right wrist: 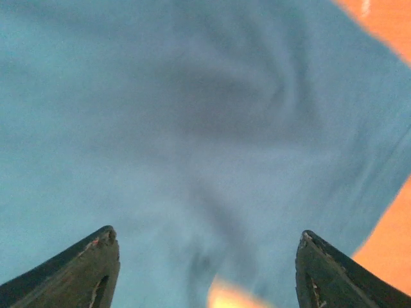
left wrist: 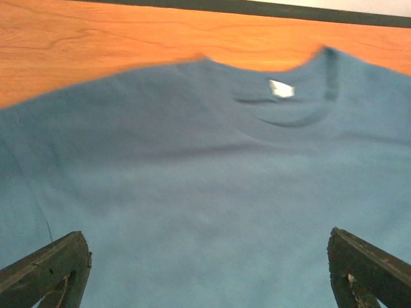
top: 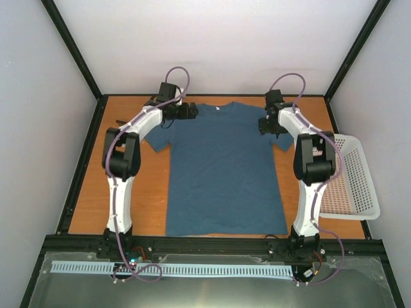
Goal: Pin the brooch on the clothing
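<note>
Shirt (top: 221, 173) lies flat on the table (top: 87, 192), collar at the far end. Left gripper (left wrist: 207, 233) hangs over its far left shoulder, right gripper (right wrist: 207, 230) over the far right; both spread wide, holding nothing.

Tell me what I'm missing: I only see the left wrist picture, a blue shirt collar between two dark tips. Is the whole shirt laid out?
Observer: Yes, the shirt lies spread flat on the table.
Visitor: Anything beside it?
Observer: A white basket sits at the table's right edge, apart from the shirt.
Visitor: And the other arm?
Observer: The right gripper is open above the shirt's shoulder on the basket's side, holding nothing.
</note>
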